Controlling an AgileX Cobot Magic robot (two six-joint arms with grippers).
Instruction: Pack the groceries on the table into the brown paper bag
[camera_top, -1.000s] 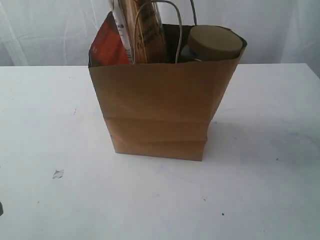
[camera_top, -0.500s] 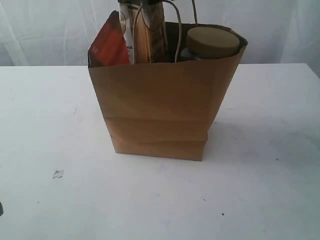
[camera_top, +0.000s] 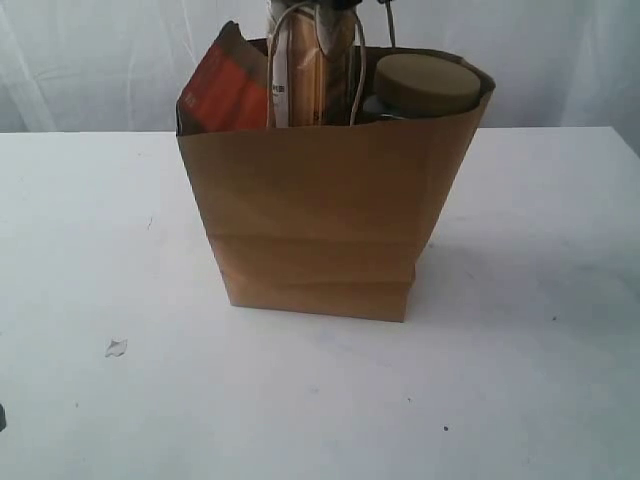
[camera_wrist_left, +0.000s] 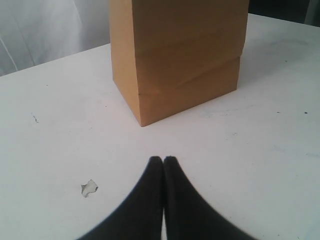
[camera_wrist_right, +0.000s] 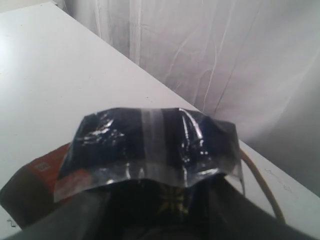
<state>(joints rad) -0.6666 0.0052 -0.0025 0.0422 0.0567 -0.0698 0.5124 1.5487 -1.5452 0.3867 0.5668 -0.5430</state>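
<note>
The brown paper bag stands upright on the table; its lower part also shows in the left wrist view. Out of its mouth stick a brown pouch with an orange-red panel, the long spaghetti packet and a tan-lidded jar. My right gripper is shut on the spaghetti packet near its sealed top end, above the bag, with the pouch beside it. My left gripper hangs shut and empty over the table in front of the bag.
A small white scrap lies on the table to the front left of the bag, close to the left gripper's fingertips. The bag's twisted handles stand up beside the packet. A white curtain hangs behind the table.
The spaghetti packet has shifted right and turned from tilted to nearly upright, sinking lower into the bag. The left gripper has not moved.
</note>
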